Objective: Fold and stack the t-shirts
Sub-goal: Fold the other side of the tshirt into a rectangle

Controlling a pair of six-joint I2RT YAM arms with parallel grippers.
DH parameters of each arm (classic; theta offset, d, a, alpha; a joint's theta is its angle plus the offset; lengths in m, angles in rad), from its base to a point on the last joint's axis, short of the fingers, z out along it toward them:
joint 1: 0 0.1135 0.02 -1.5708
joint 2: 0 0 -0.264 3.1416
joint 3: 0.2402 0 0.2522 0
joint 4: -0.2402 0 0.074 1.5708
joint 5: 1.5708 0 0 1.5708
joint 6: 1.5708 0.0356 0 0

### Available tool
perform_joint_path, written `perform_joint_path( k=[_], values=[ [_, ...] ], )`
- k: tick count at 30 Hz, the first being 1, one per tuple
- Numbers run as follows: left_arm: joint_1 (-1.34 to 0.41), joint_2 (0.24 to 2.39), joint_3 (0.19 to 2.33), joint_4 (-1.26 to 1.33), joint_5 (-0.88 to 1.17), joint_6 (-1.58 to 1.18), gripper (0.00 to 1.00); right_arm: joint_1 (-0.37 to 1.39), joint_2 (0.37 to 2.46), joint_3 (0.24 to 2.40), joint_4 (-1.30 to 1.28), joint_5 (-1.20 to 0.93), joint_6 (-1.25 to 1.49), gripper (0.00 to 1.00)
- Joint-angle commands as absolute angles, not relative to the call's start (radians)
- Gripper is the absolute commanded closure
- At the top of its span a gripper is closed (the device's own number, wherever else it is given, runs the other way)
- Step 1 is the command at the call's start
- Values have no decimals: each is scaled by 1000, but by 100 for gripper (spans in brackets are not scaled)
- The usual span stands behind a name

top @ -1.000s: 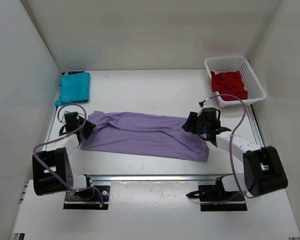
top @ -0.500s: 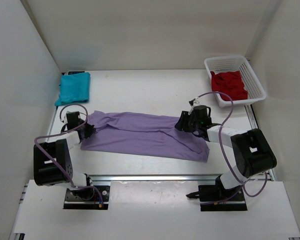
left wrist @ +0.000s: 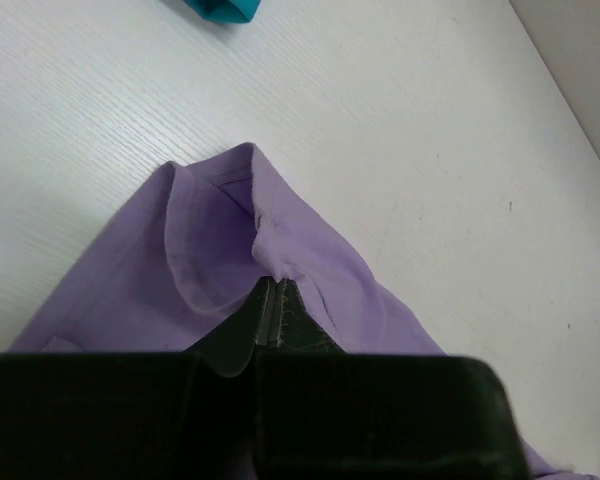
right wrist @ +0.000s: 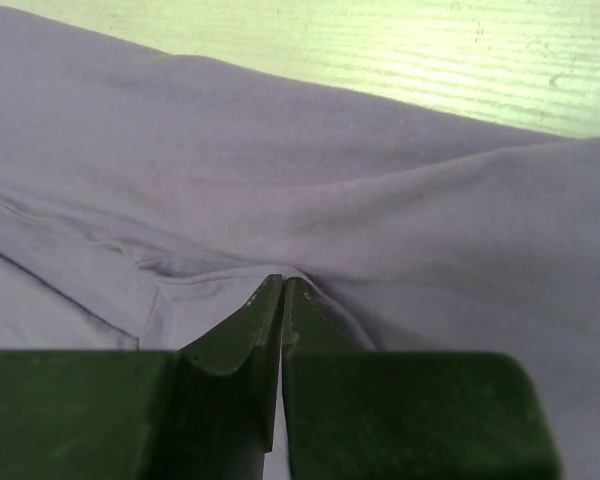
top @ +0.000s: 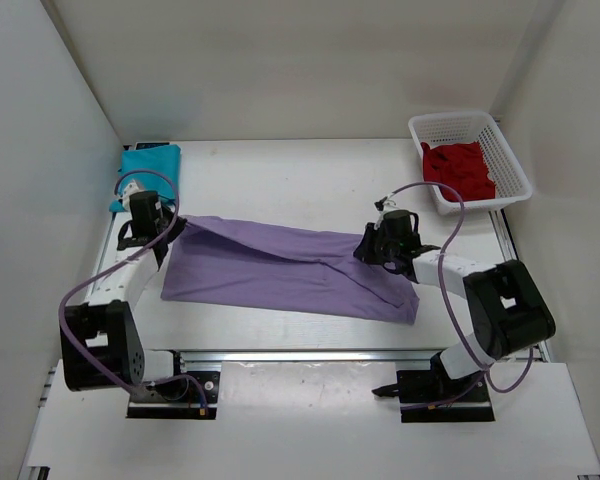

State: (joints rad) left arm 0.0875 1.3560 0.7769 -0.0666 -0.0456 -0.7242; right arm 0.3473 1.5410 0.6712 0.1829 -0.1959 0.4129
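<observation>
The light purple t-shirt (top: 290,270) lies spread lengthwise across the table's middle. My left gripper (top: 180,228) is shut on a pinch of its left end (left wrist: 277,262), which is raised off the table, and the cloth (left wrist: 210,240) bunches round the tips (left wrist: 277,282). My right gripper (top: 366,248) is shut low at the shirt's right part, with a fold of purple cloth (right wrist: 310,280) caught at the tips (right wrist: 282,282). A folded teal t-shirt (top: 150,168) lies at the back left, its corner (left wrist: 220,8) showing in the left wrist view. The dark red t-shirt (top: 458,168) lies crumpled in the basket.
A white mesh basket (top: 458,120) stands at the back right corner. White walls close in the table on the left, back and right. An aluminium rail (top: 310,354) runs along the near edge between the arm bases.
Both grippers have closed on the purple shirt. The left one has lifted its end and carried it back, towards the teal shirt. The right arm has shifted slightly left.
</observation>
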Motion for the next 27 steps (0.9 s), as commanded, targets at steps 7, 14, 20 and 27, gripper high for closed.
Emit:
perform_joint_path(
  k=[7, 14, 20, 27],
  values=[
    [17, 1209, 741, -146, -297, -548, 99, 518, 1249, 627, 2, -71, 434, 100],
    [100, 1304, 718, -126, -232, -594, 95, 705, 1172, 522, -80, -3, 551, 100],
    [136, 1368, 768, -132, -176, -644, 91, 807, 1135, 465, -81, 46, 618, 92],
    [150, 1318, 741, -140, -184, -670, 68, 816, 1080, 489, -118, -35, 606, 81]
  ],
)
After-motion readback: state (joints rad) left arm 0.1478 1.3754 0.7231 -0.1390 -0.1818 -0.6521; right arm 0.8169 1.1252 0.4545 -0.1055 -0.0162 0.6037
